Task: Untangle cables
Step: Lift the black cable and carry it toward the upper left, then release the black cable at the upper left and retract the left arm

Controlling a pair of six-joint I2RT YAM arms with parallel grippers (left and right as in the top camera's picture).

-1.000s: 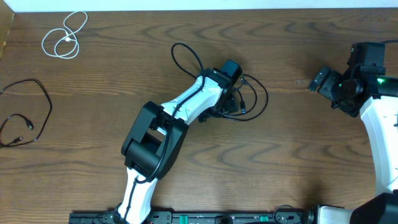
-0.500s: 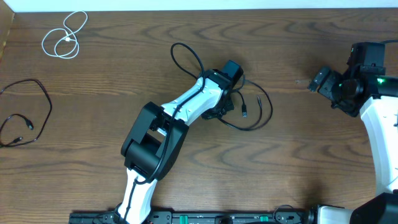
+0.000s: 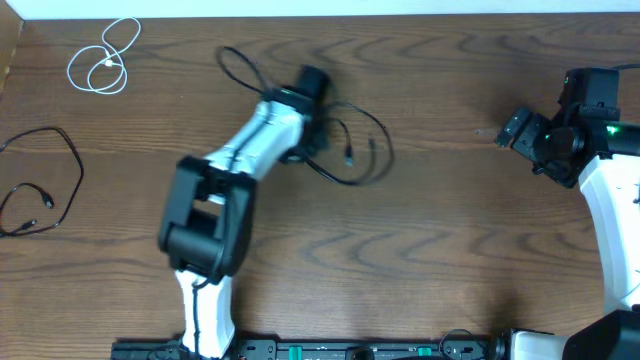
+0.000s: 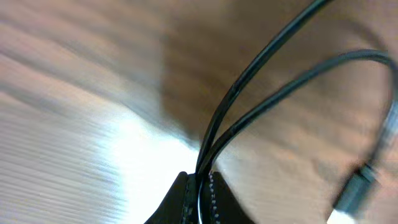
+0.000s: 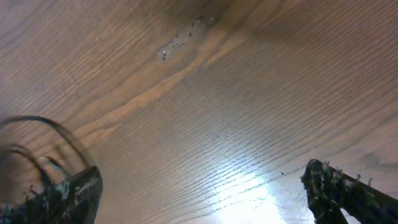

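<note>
Left claw (image 4: 199, 185) pinches two strands of black cable (image 4: 267, 57), right claw (image 5: 202, 186) spread, empty; cable looks light, limp, slippery, so I'd grip near the plug (image 4: 357, 190), not mid-loop.

The corner cable (image 3: 105, 65) lies at the back left of the table (image 3: 450, 250), with the edge cable (image 3: 78, 170) in front of it. The centre cable (image 3: 348, 156) sprawls mid-table beside the left gripper (image 4: 199, 186), and the right gripper (image 3: 515, 128) is far right.

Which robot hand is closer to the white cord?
Left. The left gripper, holding a black cord, is right of the white cord; the right gripper is much farther right.
</note>
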